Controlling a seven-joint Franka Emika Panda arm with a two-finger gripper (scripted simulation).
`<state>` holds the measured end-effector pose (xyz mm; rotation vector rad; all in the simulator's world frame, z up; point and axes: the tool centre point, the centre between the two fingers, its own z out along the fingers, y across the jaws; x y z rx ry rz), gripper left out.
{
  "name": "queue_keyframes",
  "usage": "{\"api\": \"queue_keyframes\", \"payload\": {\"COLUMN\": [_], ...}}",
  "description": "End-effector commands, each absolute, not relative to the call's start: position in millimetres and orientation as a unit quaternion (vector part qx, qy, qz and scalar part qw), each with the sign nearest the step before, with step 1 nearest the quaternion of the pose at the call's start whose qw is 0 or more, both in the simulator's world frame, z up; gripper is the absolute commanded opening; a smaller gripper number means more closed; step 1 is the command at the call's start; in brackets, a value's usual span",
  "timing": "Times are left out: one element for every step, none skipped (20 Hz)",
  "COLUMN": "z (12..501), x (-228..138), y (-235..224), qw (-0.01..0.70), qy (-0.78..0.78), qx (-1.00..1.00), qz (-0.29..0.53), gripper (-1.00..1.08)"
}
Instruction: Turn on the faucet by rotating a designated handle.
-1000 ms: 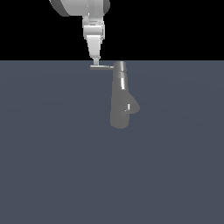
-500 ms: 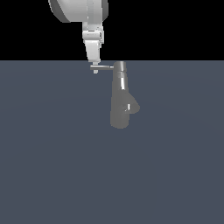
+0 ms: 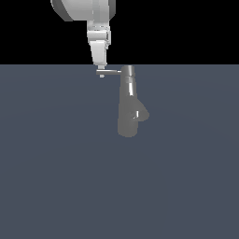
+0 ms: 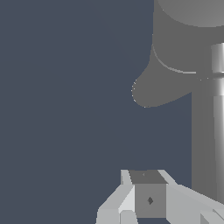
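The grey faucet [image 3: 128, 109] stands in the middle of the exterior view, with a narrow shiny cap [image 3: 128, 72] and a stubby side bulge [image 3: 141, 114]. The handle [image 3: 112, 72], a thin rod, sticks out from the cap toward the exterior view's left. My gripper [image 3: 101, 71] hangs straight down from above with its tips at the rod's free end, touching it. The fingers look pressed together with nothing between them. In the wrist view the fingers [image 4: 131, 197] sit beside the handle [image 4: 204, 144], with the faucet's body [image 4: 183, 39] and bulge [image 4: 151, 89] beyond.
A flat blue-grey floor [image 3: 56, 177] spreads around the faucet, against a black background. The white arm [image 3: 84, 9] enters from the upper edge of the exterior view.
The gripper has come down a little onto the rod's free end. The rod's angle has not shifted, and the faucet body has stayed put.
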<state>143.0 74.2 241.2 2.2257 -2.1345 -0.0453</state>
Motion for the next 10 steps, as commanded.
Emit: {"api": "queue_keyframes", "payload": {"z": [244,245,246,247,248,249,250,252,253,254], "x": [138,135,133,131,129,126,124,122,119,117], "y": [74,74,74,74,74,74,74,74,74,74], "qw": [0.029,0.029,0.029,0.029,0.029,0.029,0.029,0.029,0.029,0.029], "qy": [-0.692,-0.692,-0.692,-0.692,-0.692,-0.692,-0.692,-0.692,-0.692,-0.692], "qx": [0.721,0.721,0.721,0.721,0.721,0.721,0.721,0.721,0.721,0.721], "qz": [-0.015,-0.015,-0.015,-0.015,-0.015,-0.015,-0.015,-0.015,-0.015,-0.015], "gripper": [-1.00,-1.00,-1.00,-1.00,-1.00,-1.00,-1.00,-1.00,-1.00,-1.00]}}
